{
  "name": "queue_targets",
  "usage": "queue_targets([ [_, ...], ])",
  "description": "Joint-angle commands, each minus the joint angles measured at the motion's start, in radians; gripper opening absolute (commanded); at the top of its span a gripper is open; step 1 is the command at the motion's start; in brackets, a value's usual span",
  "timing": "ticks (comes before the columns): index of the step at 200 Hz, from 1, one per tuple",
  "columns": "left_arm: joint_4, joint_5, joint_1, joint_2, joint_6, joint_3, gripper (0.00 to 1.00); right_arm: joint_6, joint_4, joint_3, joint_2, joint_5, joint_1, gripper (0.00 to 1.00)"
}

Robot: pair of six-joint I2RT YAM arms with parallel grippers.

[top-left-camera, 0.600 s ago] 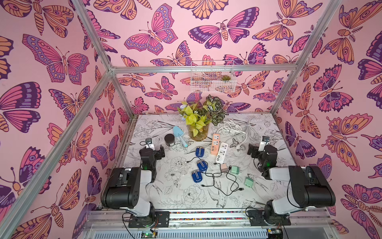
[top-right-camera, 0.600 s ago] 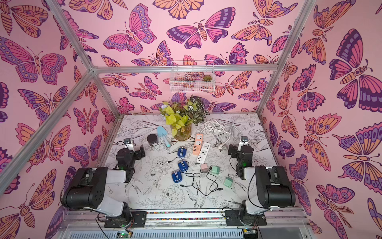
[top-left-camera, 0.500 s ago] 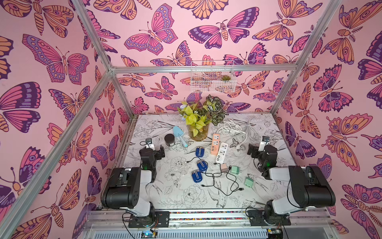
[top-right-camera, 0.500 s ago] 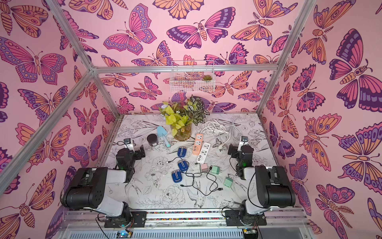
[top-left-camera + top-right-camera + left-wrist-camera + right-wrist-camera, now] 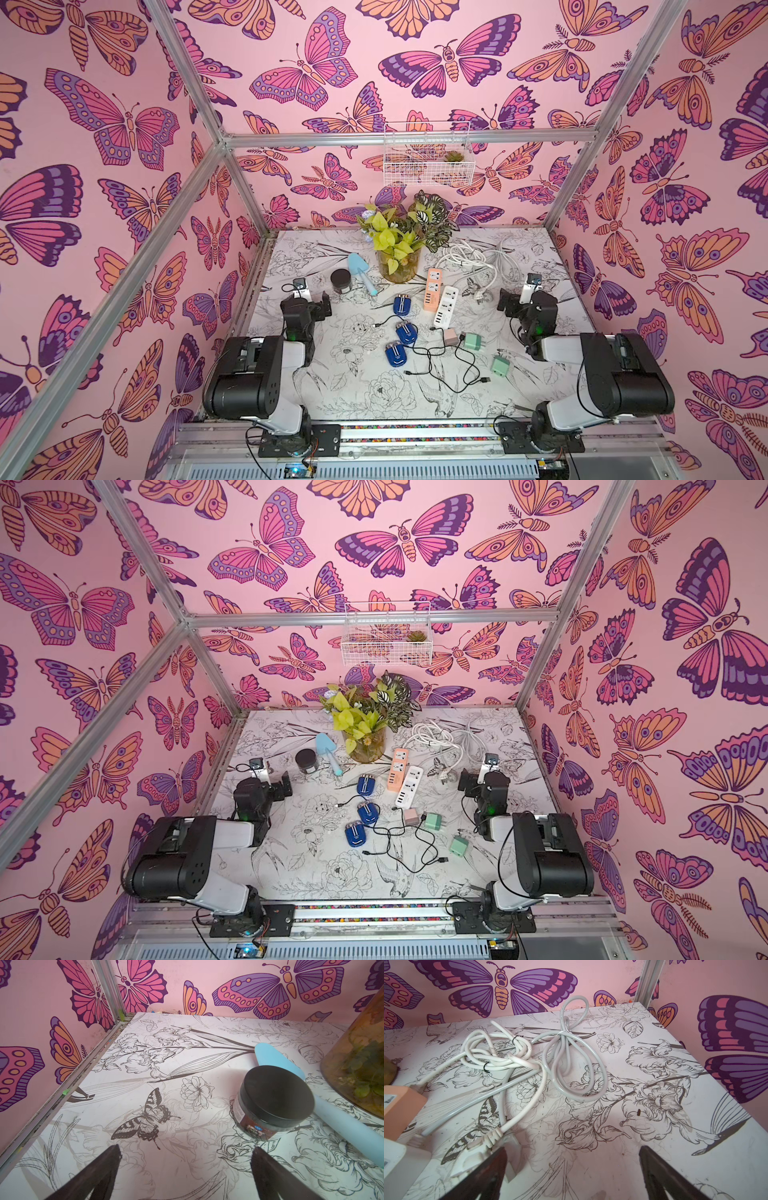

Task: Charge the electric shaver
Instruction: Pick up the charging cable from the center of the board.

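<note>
1. The left gripper (image 5: 186, 1150) is held low over the table (image 5: 145, 1068) near its left edge, jaws spread wide and nothing between them.
2. Just ahead of it a black-lidded jar (image 5: 274, 1101) is seen upright, with a blue trowel (image 5: 332, 1113) laid just behind it and a glass vase of plants (image 5: 357, 1064) beyond.
3. The right gripper (image 5: 572, 1150) is held low near the right edge, also wide open and empty. A white plug (image 5: 481, 1142) is seen just beside one of its fingers.
4. Beyond it lie coiled white cords (image 5: 508, 1057), which run to an orange power strip (image 5: 433, 288) and a white power strip (image 5: 445, 306) laid side by side.
5. Three blue electric shavers (image 5: 402, 304) are laid flat at mid-table between the arms, well apart from both grippers.
6. Black cables (image 5: 440, 361) are tangled beside the two nearer shavers. Whether any is plugged into a shaver cannot be told.
7. A pink adapter (image 5: 449, 336) and two green adapters (image 5: 471, 341) are found among the cables.
</note>
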Motion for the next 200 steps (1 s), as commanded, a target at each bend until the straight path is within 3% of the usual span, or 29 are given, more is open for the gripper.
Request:
queue_targets([
  [1, -0.005, 0.010, -0.002, 0.003, 0.012, 0.010, 1.00, -0.011, -0.014, 0.023, -0.010, -0.003, 0.005, 0.99],
  [27, -0.001, -0.029, -0.012, -0.038, 0.021, 0.000, 1.00, -0.006, -0.007, 0.026, -0.036, 0.016, 0.008, 0.99],
  [41, -0.138, -0.176, -0.066, -0.163, 0.038, 0.024, 0.99, -0.013, -0.335, 0.145, -0.178, 0.086, 0.032, 0.99],
  [52, -0.257, -0.280, -0.125, -0.254, 0.054, 0.065, 1.00, 0.056, -0.541, 0.279, -0.277, 0.103, 0.040, 0.99],
  [69, -0.354, -0.432, -0.197, -0.377, -0.006, 0.173, 1.00, 0.301, -0.790, 0.499, -0.351, 0.211, 0.056, 0.99],
  [77, -0.553, -0.504, -0.222, -0.417, -0.177, 0.278, 1.00, 0.484, -0.990, 0.611, -0.341, 0.239, 0.053, 0.99],
  [87, -0.927, -0.471, -0.219, -0.469, -0.504, 0.411, 1.00, 0.707, -1.263, 0.716, -0.319, 0.296, 0.053, 0.99],
  [95, -1.074, -0.496, -0.205, -0.490, -0.747, 0.450, 1.00, 0.779, -1.251, 0.698, -0.315, 0.278, 0.047, 0.97],
  [99, -1.102, -0.469, -0.189, -0.496, -0.856, 0.448, 1.00, 0.767, -1.209, 0.676, -0.319, 0.204, 0.034, 0.91],
  [107, -1.088, -0.289, -0.128, -0.497, -0.945, 0.440, 1.00, 0.758, -1.166, 0.653, -0.322, 0.093, 0.019, 0.66],
  [115, -1.096, -0.134, -0.084, -0.471, -0.981, 0.462, 1.00, 0.769, -1.215, 0.674, -0.318, 0.055, 0.028, 0.57],
  [125, -1.189, -0.031, -0.083, -0.427, -0.985, 0.536, 1.00, 0.769, -1.336, 0.726, -0.303, 0.044, 0.066, 0.50],
  [145, -1.361, 0.085, -0.152, -0.371, -0.988, 0.632, 1.00, 0.701, -1.581, 0.845, -0.258, 0.064, 0.174, 0.40],
  [166, -1.395, 0.165, -0.246, -0.376, -1.014, 0.611, 0.88, 0.684, -1.707, 0.859, -0.230, 0.006, 0.271, 0.34],
  [200, -1.401, 0.273, -0.393, -0.366, -1.069, 0.560, 0.74, 0.654, -1.722, 0.791, -0.195, -0.110, 0.439, 0.32],
])
